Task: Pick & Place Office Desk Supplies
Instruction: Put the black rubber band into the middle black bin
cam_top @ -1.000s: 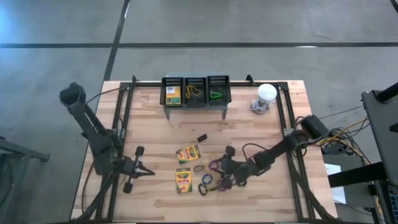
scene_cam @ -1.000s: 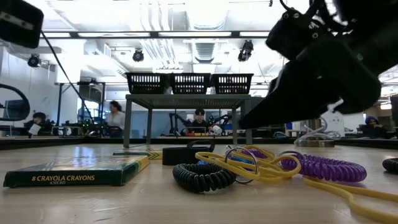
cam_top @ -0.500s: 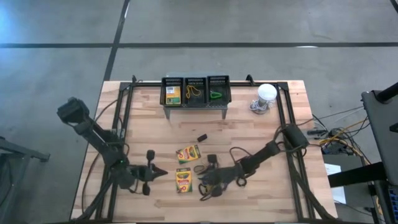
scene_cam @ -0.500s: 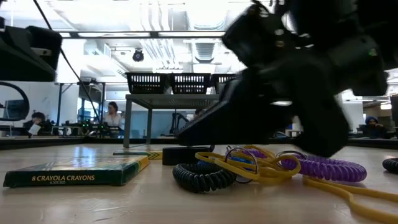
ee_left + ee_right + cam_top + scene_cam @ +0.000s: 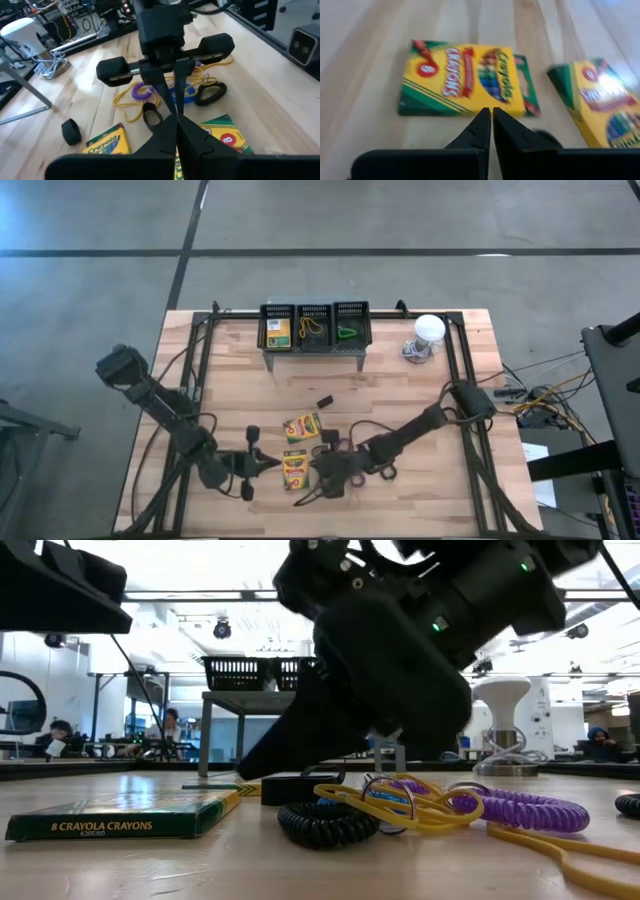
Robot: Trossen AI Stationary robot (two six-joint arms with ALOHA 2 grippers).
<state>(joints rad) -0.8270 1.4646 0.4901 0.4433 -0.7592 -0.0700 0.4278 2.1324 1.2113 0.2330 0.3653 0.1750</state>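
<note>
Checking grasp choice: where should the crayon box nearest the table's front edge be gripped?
Grip the crayon box across its two long edges, coming straight down from above. It lies flat, face up, so only its thin sides offer opposing faces, and its shorter width likely suits the jaws better.

I work in a robotics lab — a big open hall with a grey concrete floor [image 5: 400, 220] marked by dark lines. My wooden table [image 5: 240, 395] stands in a black metal frame [image 5: 470, 450], cables [image 5: 545, 395] trailing off its right side. Across the room, under rows of ceiling lights [image 5: 250, 595], people [image 5: 165, 725] sit at long benches [image 5: 100, 765] crowded with equipment — far left, a seated person [image 5: 55, 735] by more gear.
</note>
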